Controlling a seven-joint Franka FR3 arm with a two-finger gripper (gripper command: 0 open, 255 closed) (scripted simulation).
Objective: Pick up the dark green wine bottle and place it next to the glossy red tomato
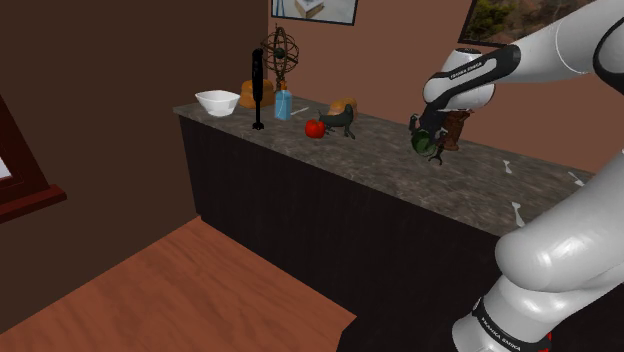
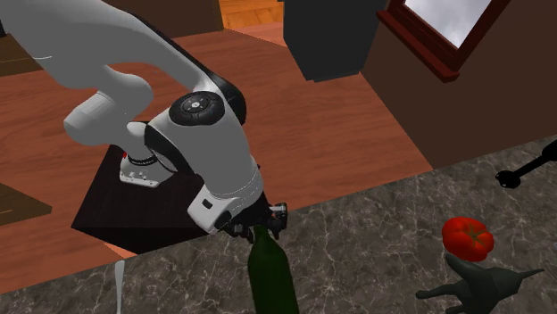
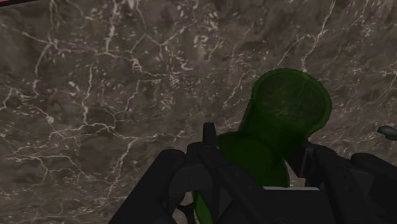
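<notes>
Gripper point(image 3: 254, 151), 2 fingers pinching dark green wine bottle point(image 3: 289, 105) at neck, over counter point(image 1: 480, 185), well apart from red tomato point(image 1: 314, 128). Carry low, grip firm, set beside tomato, clear of dark figurine point(image 2: 482, 284).

Side, facing, top-down; shared counter point(image 1: 385, 142)

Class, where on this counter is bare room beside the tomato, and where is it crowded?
Bare counter lies between tomato and the held bottle. Crowded: dark figurine beside the tomato; bowl, blender and carton beyond.
</notes>
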